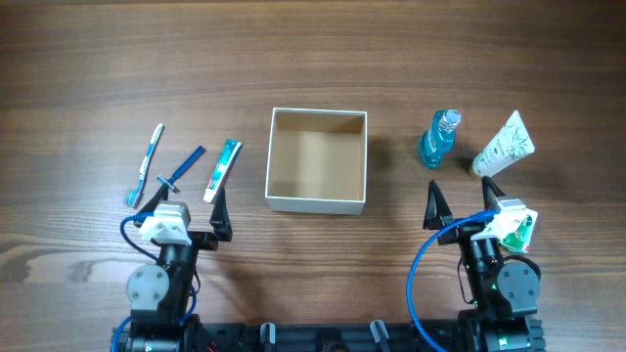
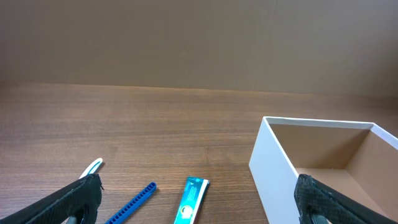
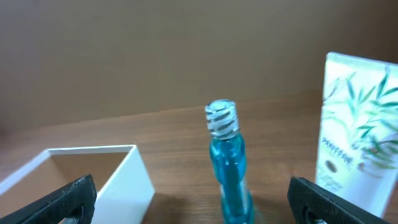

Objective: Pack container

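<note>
Nothing's packed yet, so this looks like the very start. The box [image 1: 317, 160] sits empty mid-table. The left gripper [image 1: 191, 205] and right gripper [image 1: 463, 202] are both spread wide, holding nothing. My guess is the right one reaches for the blue bottle [image 1: 440, 139] just ahead.

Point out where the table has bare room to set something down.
Free: the whole far strip of table beyond the container, and the gap between container and blue bottle. Crowded: left of it, where toothbrush, razor and toothpaste tube lie close together.
</note>
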Controlling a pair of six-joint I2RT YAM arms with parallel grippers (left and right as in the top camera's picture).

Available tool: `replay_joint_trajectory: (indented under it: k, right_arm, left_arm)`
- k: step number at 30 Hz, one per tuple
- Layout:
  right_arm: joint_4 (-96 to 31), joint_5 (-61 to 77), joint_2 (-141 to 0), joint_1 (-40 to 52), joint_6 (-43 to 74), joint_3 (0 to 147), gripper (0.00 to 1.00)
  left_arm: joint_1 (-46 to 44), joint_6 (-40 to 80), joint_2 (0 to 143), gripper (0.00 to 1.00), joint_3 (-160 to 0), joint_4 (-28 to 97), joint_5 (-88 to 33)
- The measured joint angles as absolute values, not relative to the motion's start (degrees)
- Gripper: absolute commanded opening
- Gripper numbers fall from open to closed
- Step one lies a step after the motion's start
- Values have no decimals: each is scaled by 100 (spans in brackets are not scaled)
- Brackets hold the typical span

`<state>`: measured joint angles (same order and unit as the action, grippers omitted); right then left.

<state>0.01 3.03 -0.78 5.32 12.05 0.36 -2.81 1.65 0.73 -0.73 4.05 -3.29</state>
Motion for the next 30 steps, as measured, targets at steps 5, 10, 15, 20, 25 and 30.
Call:
replay_joint_trajectory:
  k: [5, 10, 15, 20, 25, 30]
  right_arm:
    - [-189, 604, -204, 532, 1343, 165, 100]
    - [-963, 644, -1575, 532, 926, 1704, 100]
    - [-2711, 670, -4093, 532, 633, 4230, 100]
    - [-4768, 775, -6464, 532, 631, 6519, 100]
    - [-4768, 620, -7358, 519, 589, 6893, 100]
    - [-4377, 261, -7714, 351, 786, 6917, 100]
  left_arm:
    - [-281, 454, 93, 100, -123, 504, -329]
    - [-283, 803, 897, 100, -1258, 1562, -283]
    - [-281, 937, 3103, 100, -3885, 3605, -115]
    - [-283, 972, 5245, 100, -5966, 5433, -69]
    - [-281, 978, 6206, 100, -6233, 5658, -69]
    - [-281, 978, 6606, 100, -6233, 5655, -69]
